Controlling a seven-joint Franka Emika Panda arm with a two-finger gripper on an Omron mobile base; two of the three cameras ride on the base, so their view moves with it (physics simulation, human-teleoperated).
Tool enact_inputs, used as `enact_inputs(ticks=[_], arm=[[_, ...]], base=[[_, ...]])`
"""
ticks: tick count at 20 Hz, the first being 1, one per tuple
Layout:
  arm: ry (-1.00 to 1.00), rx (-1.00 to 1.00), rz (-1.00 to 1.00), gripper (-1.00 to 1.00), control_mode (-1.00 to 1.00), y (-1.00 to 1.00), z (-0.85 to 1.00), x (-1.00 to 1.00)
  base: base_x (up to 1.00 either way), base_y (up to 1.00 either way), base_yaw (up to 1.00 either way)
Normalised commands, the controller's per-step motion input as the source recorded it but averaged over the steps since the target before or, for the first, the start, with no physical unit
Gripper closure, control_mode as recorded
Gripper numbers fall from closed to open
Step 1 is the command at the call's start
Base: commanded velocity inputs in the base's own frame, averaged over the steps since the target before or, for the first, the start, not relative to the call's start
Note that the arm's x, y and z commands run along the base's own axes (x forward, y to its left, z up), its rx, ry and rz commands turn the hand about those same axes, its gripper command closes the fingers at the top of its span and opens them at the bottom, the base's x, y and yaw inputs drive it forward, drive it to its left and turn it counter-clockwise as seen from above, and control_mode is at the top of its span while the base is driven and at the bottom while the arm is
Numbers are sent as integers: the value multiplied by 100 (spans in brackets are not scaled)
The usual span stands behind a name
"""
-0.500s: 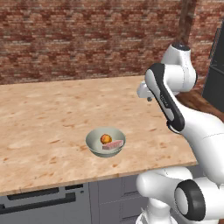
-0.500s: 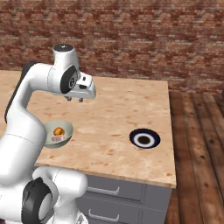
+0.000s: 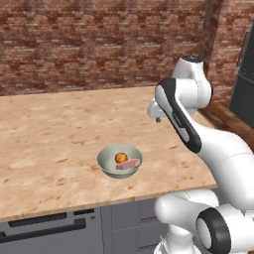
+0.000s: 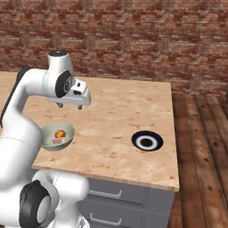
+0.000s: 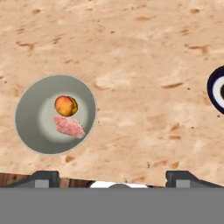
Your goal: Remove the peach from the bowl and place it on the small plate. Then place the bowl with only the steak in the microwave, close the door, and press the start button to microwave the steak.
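Observation:
The pale grey bowl [image 3: 108, 158] [image 4: 48, 133] [image 5: 30, 105] sits near the counter's front edge. It holds the round orange peach [image 3: 120, 158] [image 4: 59, 134] [image 5: 66, 105] and, beside it, the flat pink steak [image 3: 128, 164] [image 4: 59, 141] [image 5: 69, 127]. A small dark-rimmed plate [image 4: 147, 141] [image 5: 215, 87] lies on the counter to the right. My gripper [image 3: 158, 119] [image 4: 70, 106] [image 5: 113, 177] hangs open and empty above the counter, up and to the right of the bowl, touching nothing. The microwave and its door are out of view.
A brick wall [image 3: 99, 44] backs the wooden counter [image 4: 120, 111]. Grey drawers [image 4: 111, 193] run below its front edge. The counter ends at the right over a plank floor [image 4: 200, 142]. A tall dark unit [image 3: 245, 79] stands at the far right.
The hand has dropped a little and shifted toward the bowl. Bowl, peach, steak and plate have not moved.

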Motion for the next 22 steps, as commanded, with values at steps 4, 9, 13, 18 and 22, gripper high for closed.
enact_inputs(ticks=[4, 9, 13, 18, 22], arm=[[23, -12, -10, -100, -100, 100, -87, 0], [17, -5, -2, -100, -100, 79, -73, 0], [0, -4, 0, -100, -100, 49, -64, 11], [-7, 0, 0, -100, -100, 1, -53, 21], [-1, 0, 0, -100, -100, 3, -39, 35]], base=[[0, 0, 0], [0, 0, 0], [0, 0, 0], [0, 0, 0], [0, 0, 0]])
